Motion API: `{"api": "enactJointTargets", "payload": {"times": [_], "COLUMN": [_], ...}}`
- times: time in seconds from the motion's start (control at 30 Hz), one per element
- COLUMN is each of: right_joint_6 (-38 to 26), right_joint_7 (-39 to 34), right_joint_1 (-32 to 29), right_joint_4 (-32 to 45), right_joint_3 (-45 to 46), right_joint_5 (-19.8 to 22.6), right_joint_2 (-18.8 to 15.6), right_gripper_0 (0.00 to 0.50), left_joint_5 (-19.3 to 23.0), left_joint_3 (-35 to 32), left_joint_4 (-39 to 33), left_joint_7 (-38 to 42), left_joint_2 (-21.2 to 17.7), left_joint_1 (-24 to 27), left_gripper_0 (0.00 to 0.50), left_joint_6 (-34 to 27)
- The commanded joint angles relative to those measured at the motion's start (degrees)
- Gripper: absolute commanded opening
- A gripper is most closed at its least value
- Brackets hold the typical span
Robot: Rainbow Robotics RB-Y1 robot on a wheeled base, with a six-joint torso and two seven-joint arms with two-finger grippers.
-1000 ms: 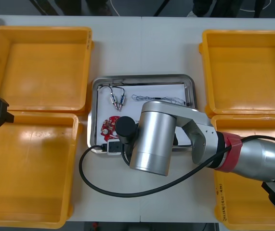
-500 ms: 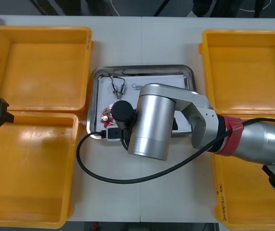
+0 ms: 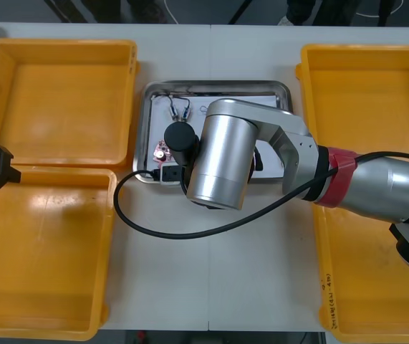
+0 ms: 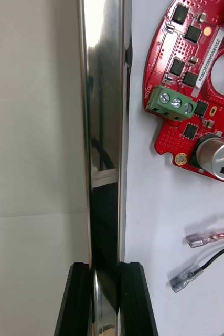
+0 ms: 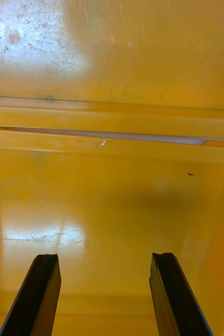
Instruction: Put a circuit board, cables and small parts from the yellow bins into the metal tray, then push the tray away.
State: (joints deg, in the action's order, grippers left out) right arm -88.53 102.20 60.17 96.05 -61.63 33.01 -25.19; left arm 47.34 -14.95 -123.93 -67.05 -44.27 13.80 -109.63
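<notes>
Metal tray (image 4: 104,131) rim sits clamped between right jaws.

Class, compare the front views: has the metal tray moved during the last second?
Yes. The metal tray has slid toward the table's far edge, measured against the fixed yellow bins, with the right gripper, jaws shut on its rim.

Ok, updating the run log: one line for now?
right gripper shut on metal tray rim | left gripper open over yellow bin | tray holds red circuit board, cables

Silver right arm (image 3: 222,161), red band (image 3: 337,183), black cable (image 3: 190,233), black-fingered right gripper (image 4: 105,269)
</notes>
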Motion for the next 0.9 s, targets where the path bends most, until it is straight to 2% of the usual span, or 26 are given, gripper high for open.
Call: {"api": "enactJointTargets", "payload": {"times": [0.03, 0.9], "right_joint_6": [0.6, 9.0], "right_joint_7": [0.5, 3.5], "right_joint_1": [5.0, 11.0], "right_joint_4": [-1.5, -10.4], "right_joint_3": [0.9, -2.0], "right_joint_5": [1.9, 2.4], "right_joint_2": [0.1, 0.9], "right_gripper_0": [0.0, 0.0], "left_joint_5": [0.4, 0.4], "left_joint_3": [-1.7, -1.7], "left_joint_4": [-1.8, -1.8], "left_joint_7": [-2.1, -2.1], "left_joint_2": [-2.5, -2.5], "left_joint_1": [-0.8, -0.8], "left_gripper_0": [0.5, 0.5], "left_joint_6": [-0.4, -0.4]}}
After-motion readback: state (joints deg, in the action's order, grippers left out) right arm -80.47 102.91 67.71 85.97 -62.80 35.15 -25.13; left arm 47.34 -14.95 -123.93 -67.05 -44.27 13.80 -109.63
